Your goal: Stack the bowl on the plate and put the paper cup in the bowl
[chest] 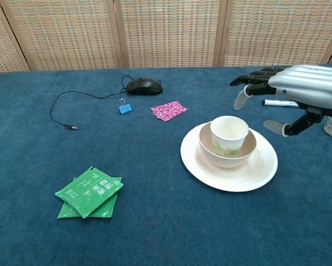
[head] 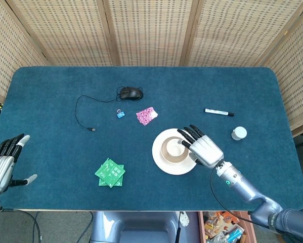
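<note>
The cup (chest: 229,136) sits upright in the bowl (chest: 228,151) on the plate (chest: 229,164). The right hand (chest: 299,91) hovers beside it, fingers spread, holding nothing.

A: What stands behind the table (head: 50,86)?
B: A folding screen (head: 146,30) of woven cane panels in wooden frames, enclosing three sides.
A: And the tabletop?
B: Dark blue cloth, rounded corners, evenly lit. Below its near edge, grey floor (head: 60,228).

one plate (chest: 260,169), one bowl (chest: 248,152), one paper cup (chest: 229,136), two tea packets (chest: 89,192)
</note>
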Robot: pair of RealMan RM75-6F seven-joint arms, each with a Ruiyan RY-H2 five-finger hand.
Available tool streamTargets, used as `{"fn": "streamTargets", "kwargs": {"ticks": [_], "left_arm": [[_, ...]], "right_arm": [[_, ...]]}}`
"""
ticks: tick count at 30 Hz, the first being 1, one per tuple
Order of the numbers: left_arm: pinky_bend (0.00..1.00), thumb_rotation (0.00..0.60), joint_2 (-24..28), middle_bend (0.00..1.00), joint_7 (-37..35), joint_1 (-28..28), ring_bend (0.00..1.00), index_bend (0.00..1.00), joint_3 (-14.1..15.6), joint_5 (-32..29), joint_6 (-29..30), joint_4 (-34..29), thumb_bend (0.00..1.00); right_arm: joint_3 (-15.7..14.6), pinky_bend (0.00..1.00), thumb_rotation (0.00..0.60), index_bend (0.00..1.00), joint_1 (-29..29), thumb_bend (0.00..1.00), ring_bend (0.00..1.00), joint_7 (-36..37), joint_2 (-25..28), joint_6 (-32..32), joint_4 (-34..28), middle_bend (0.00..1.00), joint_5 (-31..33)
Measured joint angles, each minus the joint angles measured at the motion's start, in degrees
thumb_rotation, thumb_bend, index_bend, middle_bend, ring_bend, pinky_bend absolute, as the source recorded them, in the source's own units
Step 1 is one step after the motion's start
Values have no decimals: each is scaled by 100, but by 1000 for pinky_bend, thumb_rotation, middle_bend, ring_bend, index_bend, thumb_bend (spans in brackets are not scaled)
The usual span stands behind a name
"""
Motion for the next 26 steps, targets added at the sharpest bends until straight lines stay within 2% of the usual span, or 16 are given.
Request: {"fn": "streamTargets", "kwargs": {"ticks": [6,8,10,12,19,26], "left_arm": [[0,600,52,0,-136,57,0,0,22,87,94,-1,0],[0,600,67,0,-184,86,0,0,34,139,146,17,0],[0,600,68,0,-201,111,0,0,48,195,189,35,0],[0,600,57,0,-203,142,0,0,66,268,257,59,0],[0,600,-73,0,-175,232,0,0,101,500,489,176,0],[0,600,-143,0,-218,310,0,0,130,701,673,258,0]], "right_arm": [[-74,0,600,220,-283,445,0,89,357,505,-277,25,-133],[-124,0,600,184,-472,345,0,167,536,829,-391,11,-206],[-160,0,600,91,-710,137,0,205,671,1196,-461,0,-243],[-190,0,600,20,-970,23,0,226,762,1517,-526,0,-227],[-290,0,600,0,-1993,0,0,268,963,2450,-815,0,105],[-262,0,600,0,-2561,0,0,365,925,3027,-816,0,256]]}}
